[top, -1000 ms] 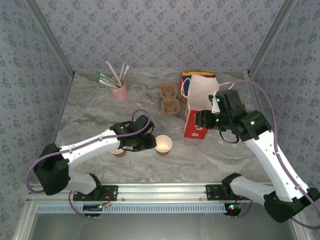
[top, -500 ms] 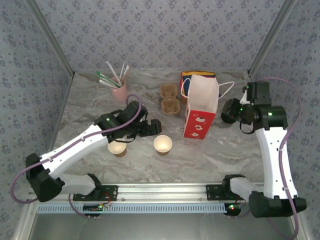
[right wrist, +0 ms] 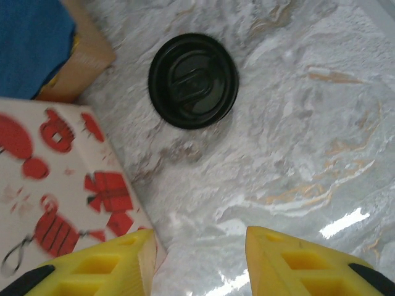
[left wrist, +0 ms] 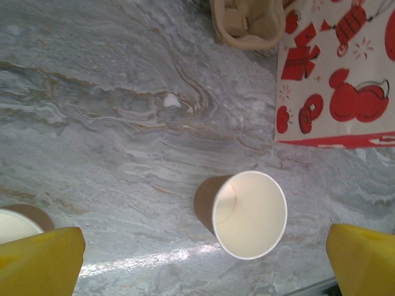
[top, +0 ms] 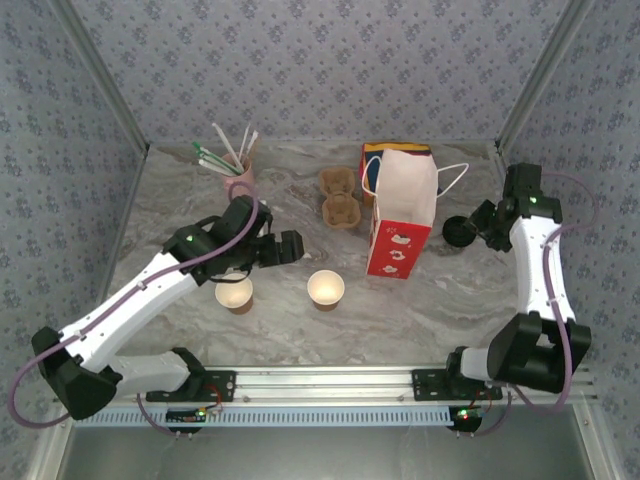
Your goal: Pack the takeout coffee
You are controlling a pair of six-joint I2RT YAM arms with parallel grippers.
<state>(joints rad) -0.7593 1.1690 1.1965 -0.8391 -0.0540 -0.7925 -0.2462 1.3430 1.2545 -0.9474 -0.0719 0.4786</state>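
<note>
A loose black cup lid lies right of the red-and-white paper bag [top: 400, 215]. The round lid [right wrist: 193, 80] lies flat on the table; no cup is under it. My right gripper [top: 478, 222] hovers just right of it, open [right wrist: 197, 271], with the lid ahead of the yellow fingertips [right wrist: 92, 265] and nothing between them. My left gripper [top: 288, 246] is open [left wrist: 200, 271] above the table. A lidless paper cup [left wrist: 247, 213] with a cream-white inside stands below it, between the finger lines and untouched. A second lidless cup [top: 234, 294] stands left of the first [top: 326, 288].
A brown pulp cup carrier [top: 338, 196] lies left of the bag, with a pink cup of straws [top: 238, 180] at the back left. A blue-and-yellow box [top: 385, 152] sits behind the bag. The bag's corner [right wrist: 68, 179] is close to my right gripper's left finger.
My right arm swung from the bag's front out to the right, uncovering the black lid. My left gripper pulled back from the two lidless cups, leaving both standing.
</note>
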